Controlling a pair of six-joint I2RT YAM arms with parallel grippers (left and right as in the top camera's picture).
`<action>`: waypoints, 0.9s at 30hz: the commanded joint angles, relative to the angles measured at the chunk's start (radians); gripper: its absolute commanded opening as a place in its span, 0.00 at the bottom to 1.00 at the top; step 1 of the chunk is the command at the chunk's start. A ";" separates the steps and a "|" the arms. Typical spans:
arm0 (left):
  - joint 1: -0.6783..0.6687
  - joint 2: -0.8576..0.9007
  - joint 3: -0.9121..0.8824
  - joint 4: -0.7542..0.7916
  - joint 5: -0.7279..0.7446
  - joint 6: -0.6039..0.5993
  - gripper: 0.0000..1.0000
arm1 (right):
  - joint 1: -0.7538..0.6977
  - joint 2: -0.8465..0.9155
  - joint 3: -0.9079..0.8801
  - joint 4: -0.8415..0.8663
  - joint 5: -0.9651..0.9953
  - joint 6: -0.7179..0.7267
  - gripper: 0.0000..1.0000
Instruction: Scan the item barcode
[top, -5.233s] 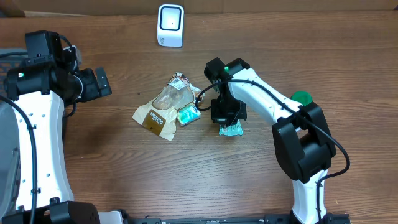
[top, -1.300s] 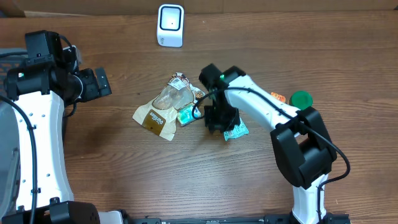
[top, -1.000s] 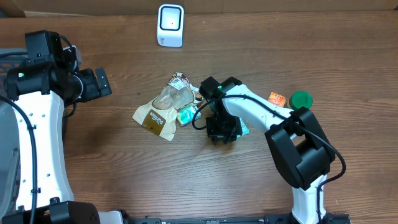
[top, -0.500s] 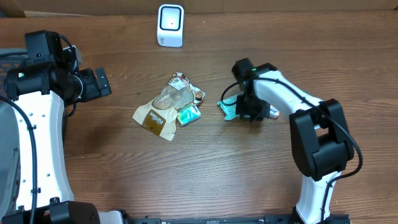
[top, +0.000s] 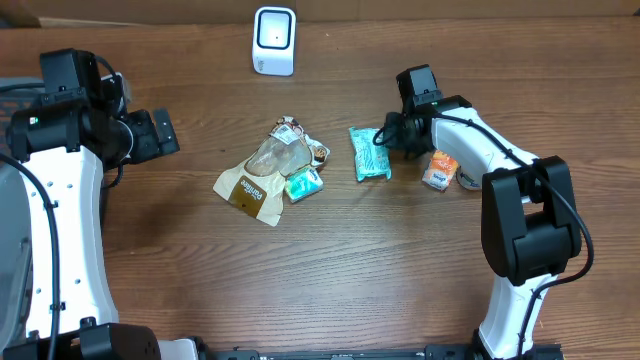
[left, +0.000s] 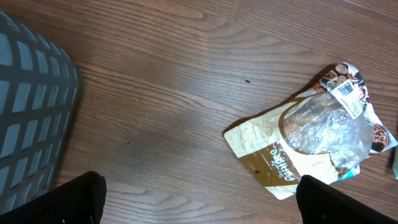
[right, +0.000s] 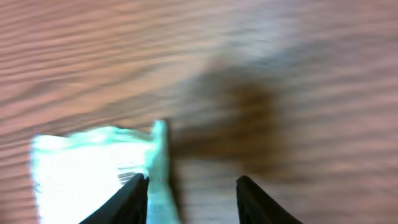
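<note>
The flat teal foil packet (top: 370, 153) is seen lying on the brown wooden table (top: 330, 280), right of the middle, its long side running away from the robot. The right gripper (top: 388, 135) is placed just beside the packet's far right corner. In the right wrist view, which is blurred, the packet (right: 93, 168) is seen at the lower left, with its raised edge against the inner side of one of the dark fingers (right: 132, 198). The fingers are held apart, bare wood is shown between them, and nothing is clamped.

Just right of the packet, under the right arm, a small orange packet (top: 438, 169) is found on the table. To the left, well apart from the teal packet, a crumpled brown and clear plastic bag (top: 262, 175) is spread out, and a small teal and white sachet (top: 303, 183) is tucked against its right edge. A white box-shaped barcode scanner (top: 274, 40) is stood at the far edge of the table, with open wood between it and the teal packet.

On the bag (left: 311, 143) a white label with a barcode is stuck near the top, and white lettering is printed on the brown part; it cannot be read with certainty.

The left gripper (top: 165, 130) is held at the far left, its fingers (left: 81, 196) spread wide and empty. A grey mesh basket (left: 31, 112) is seen beside it.
</note>
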 joint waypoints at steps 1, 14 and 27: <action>-0.006 -0.006 0.006 0.001 0.003 0.012 1.00 | 0.016 -0.014 -0.003 0.027 -0.122 -0.053 0.44; -0.006 -0.006 0.006 0.001 0.003 0.012 1.00 | 0.030 -0.032 0.063 -0.117 -0.410 -0.102 0.47; -0.006 -0.006 0.006 0.001 0.003 0.012 1.00 | 0.048 -0.101 0.095 -0.257 -0.392 -0.094 0.41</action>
